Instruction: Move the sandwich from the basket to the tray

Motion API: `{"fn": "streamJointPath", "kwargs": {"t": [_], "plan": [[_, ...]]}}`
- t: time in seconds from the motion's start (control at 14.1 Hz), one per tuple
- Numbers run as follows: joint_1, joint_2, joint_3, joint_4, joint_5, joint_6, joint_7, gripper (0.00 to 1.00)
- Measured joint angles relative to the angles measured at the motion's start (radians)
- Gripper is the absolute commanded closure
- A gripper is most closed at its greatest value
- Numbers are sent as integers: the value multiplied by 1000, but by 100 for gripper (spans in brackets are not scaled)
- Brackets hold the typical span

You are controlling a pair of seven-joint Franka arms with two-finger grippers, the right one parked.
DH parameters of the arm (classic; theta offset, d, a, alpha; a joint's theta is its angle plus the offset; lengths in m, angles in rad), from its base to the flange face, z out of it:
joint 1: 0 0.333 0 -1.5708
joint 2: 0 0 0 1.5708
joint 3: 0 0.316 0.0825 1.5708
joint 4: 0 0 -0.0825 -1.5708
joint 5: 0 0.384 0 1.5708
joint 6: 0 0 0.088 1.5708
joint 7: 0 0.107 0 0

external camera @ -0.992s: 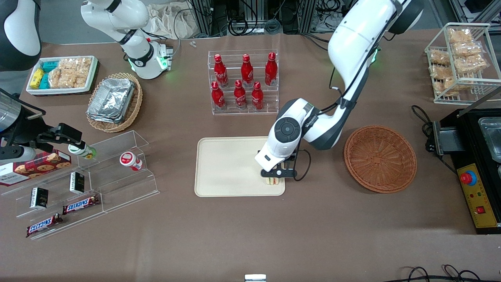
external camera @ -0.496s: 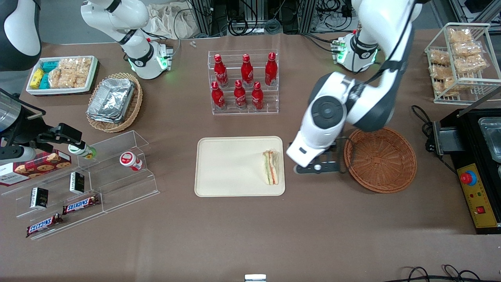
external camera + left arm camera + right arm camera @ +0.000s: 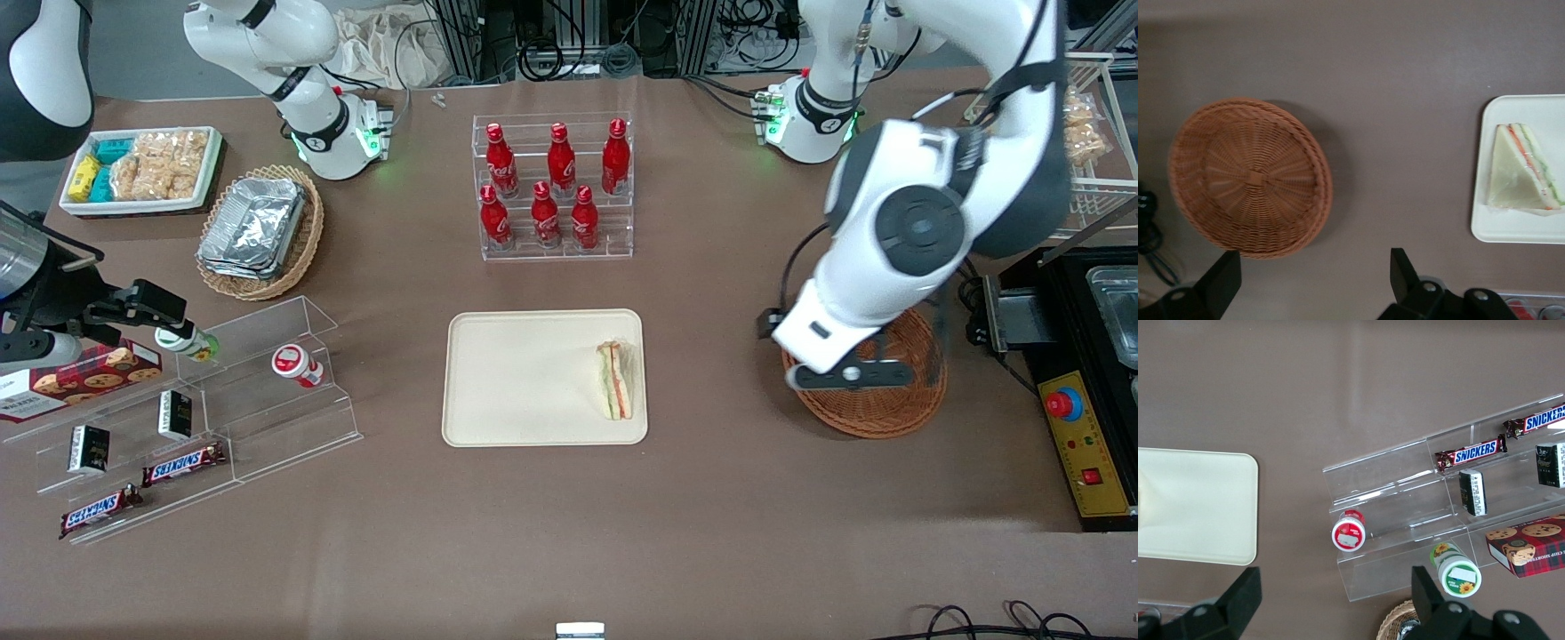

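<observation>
The sandwich (image 3: 617,381) lay on the tray (image 3: 516,382) — light, soft, easily crushed, best taken across its bread faces. The pincer (image 3: 851,375) hung released, empty, above the basket (image 3: 907,413).

You see the sandwich (image 3: 617,380) lying on the tray (image 3: 516,378) at its edge toward the working arm's end of the desk (image 3: 569,516), while the gripper (image 3: 852,377) hangs above the basket (image 3: 876,418), well apart from the sandwich.
</observation>
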Motion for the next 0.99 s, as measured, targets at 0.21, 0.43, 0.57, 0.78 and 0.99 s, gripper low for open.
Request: {"fn": "streamJointPath", "kwargs": {"t": [0.21,0.43,0.57,0.78,0.99], "plan": [[0,-40,21,0,0,-29,15,0],[-2,-42,39,-2,1,-31,15,0],[-2,-41,47,-6,2,-42,11,0],[-2,-41,63,-7,2,-44,9,0],[-2,-41,126,-7,-12,-44,9,0]]}}
